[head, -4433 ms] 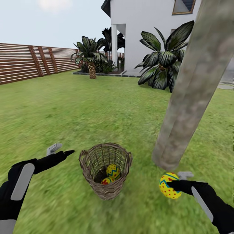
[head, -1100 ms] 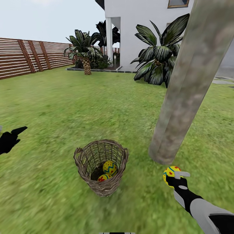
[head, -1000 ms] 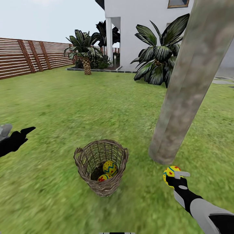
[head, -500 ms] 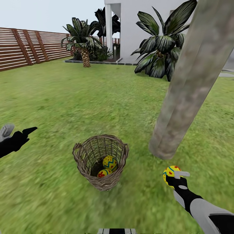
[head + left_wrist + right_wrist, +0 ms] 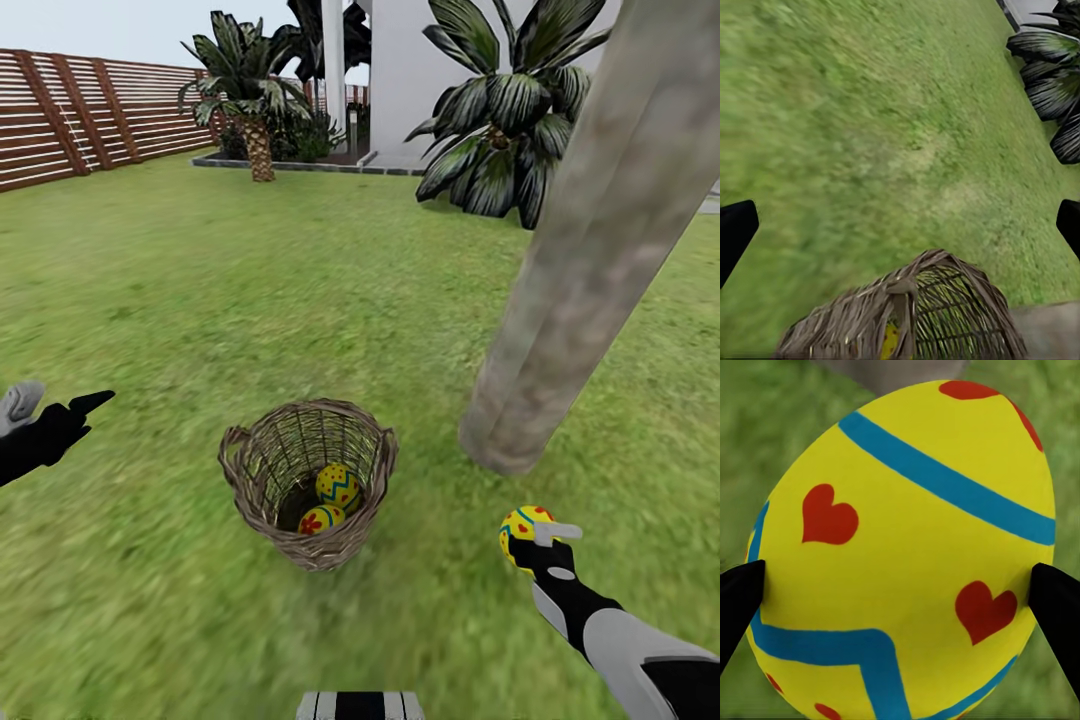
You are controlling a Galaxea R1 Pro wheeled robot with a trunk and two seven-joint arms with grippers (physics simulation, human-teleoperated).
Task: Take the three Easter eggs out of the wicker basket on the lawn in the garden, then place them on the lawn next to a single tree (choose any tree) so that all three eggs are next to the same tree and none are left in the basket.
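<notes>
On the lawn (image 5: 200,290) of a fenced garden, beside a white house (image 5: 400,90): right gripper (image 5: 532,534) clamped on a yellow Easter egg (image 5: 522,528) with red hearts and blue bands, fingertips (image 5: 741,598) pressed to either side of the shell, held low over the grass just short of the base of the leaning grey-brown tree (image 5: 590,250); close up, egg (image 5: 907,555) squeezed between the two black tips, grass and a sliver of trunk behind. To the left of the trunk, upright on the grass: the wicker basket (image 5: 262,458), with two more Easter eggs inside, one zigzag-banded (image 5: 338,487) and one red-flowered (image 5: 321,519), touching each other near the bottom. Well apart from the basket, out at the left edge: left gripper (image 5: 45,420), spread wide with nothing between the fingers; seen from its wrist, basket rim (image 5: 945,274) below and open turf ahead. Beyond: brown slatted fence (image 5: 70,120), short palm (image 5: 250,100), broad-leaved plant (image 5: 510,110).
</notes>
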